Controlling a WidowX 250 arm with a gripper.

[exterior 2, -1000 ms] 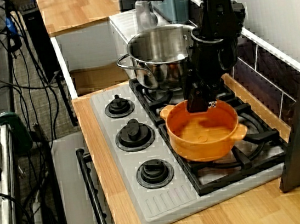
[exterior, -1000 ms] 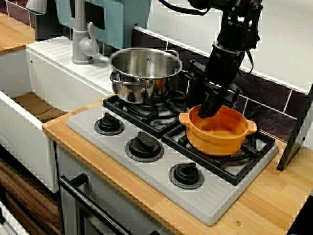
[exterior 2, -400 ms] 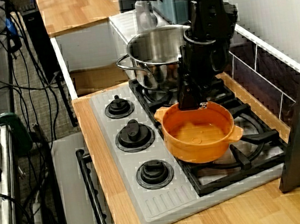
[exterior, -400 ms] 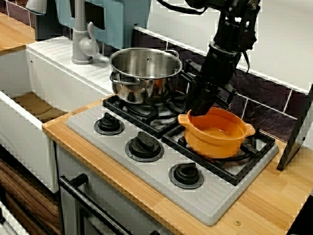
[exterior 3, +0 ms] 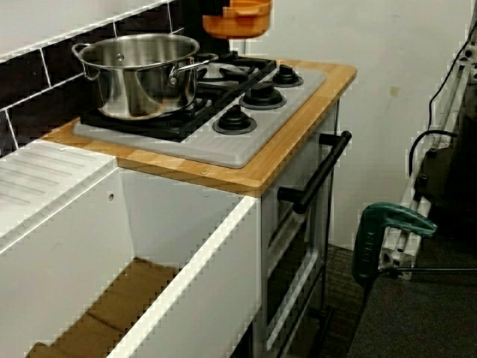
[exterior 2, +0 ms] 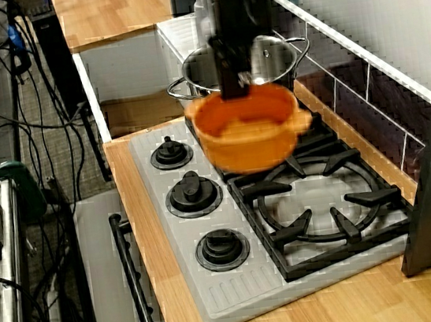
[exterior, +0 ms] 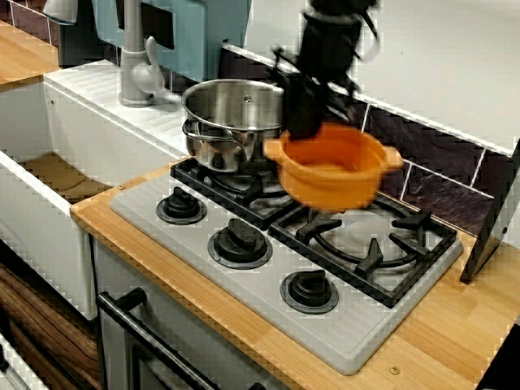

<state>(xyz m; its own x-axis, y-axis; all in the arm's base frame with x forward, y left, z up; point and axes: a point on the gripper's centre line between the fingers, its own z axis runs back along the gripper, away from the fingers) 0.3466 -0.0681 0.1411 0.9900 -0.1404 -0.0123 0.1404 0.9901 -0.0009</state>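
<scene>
- As we look from the stove's front, the right burner grate (exterior: pixel 366 244) lies nearest.
- The orange pot (exterior: pixel 333 166) hangs in the air at the grate's 11 o'clock.
- Our gripper (exterior: pixel 297 130) grips the pot's rim at its 10 o'clock.
- The steel pot (exterior: pixel 236 122) stands just beyond, at 9 o'clock.

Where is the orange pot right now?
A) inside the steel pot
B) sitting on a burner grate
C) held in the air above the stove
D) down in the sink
C: the orange pot hangs from the fingers, clear of the bare grate.
</scene>
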